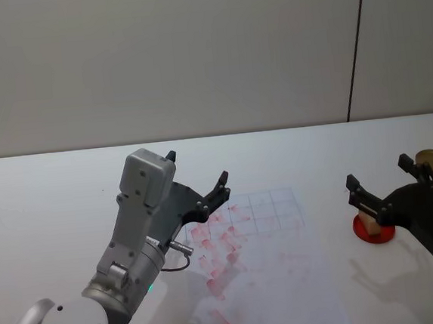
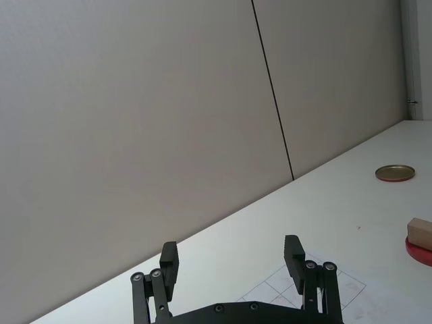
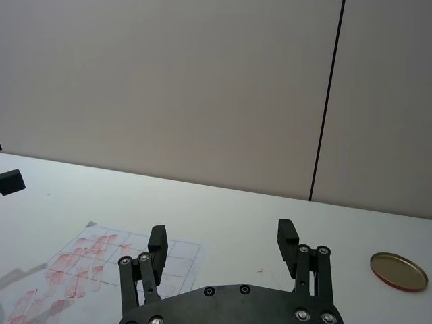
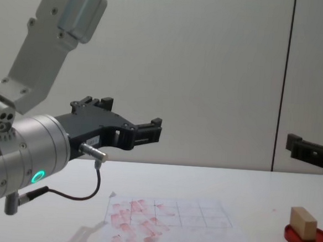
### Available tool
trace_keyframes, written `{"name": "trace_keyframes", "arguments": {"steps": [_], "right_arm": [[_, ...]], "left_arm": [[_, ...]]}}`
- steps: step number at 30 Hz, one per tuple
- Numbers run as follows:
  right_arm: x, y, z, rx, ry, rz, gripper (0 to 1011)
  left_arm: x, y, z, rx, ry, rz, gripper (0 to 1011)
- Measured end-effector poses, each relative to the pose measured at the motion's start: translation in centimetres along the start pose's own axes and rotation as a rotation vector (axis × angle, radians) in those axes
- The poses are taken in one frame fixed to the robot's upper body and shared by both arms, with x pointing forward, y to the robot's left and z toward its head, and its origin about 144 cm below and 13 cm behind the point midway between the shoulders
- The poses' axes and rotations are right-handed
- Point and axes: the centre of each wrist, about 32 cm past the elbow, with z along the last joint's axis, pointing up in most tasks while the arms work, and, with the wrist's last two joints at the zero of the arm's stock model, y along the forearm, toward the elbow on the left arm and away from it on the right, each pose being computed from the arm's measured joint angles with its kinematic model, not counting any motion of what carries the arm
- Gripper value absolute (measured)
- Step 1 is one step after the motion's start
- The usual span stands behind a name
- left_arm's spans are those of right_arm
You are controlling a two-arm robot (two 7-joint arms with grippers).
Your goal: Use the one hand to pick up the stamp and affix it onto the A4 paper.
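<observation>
My right tool (image 1: 377, 171) hangs wide open and empty, raised above the stamp (image 4: 303, 223), which stands on the red pad (image 4: 307, 239), right of the paper (image 1: 287, 277). The stamp lies roughly straight below, so I judge the move is downward. My left tool (image 1: 197, 169) idles open over the paper.

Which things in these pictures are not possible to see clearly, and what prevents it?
Stamp underside: it rests on the red pad, chest view.
Paper far-left corner: behind the left hand, head view.
Right hand: cut off by the right edge, chest view.
Stamp marks: too small and smeared to read in any view.
</observation>
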Motion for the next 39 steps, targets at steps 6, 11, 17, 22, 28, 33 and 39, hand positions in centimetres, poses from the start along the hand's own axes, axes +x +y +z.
{"name": "trace_keyframes", "arguments": {"steps": [6,11,17,22,28,33,39], "right_arm": [[0.0,0.0,0.0,0.0,0.0,0.0,1001],[0.0,0.0,0.0,0.0,0.0,0.0,1001],[0.0,0.0,0.0,0.0,0.0,0.0,1001],[0.0,0.0,0.0,0.0,0.0,0.0,1001],[0.0,0.0,0.0,0.0,0.0,0.0,1001],[0.0,0.0,0.0,0.0,0.0,0.0,1001],[0.0,0.0,0.0,0.0,0.0,0.0,1001]], "left_arm": [[0.0,0.0,0.0,0.0,0.0,0.0,993],[0.0,0.0,0.0,0.0,0.0,0.0,993],[0.0,0.0,0.0,0.0,0.0,0.0,993],[0.0,0.0,0.0,0.0,0.0,0.0,993],[0.0,0.0,0.0,0.0,0.0,0.0,993],[0.0,0.0,0.0,0.0,0.0,0.0,993],[0.0,0.0,0.0,0.0,0.0,0.0,993]]}}
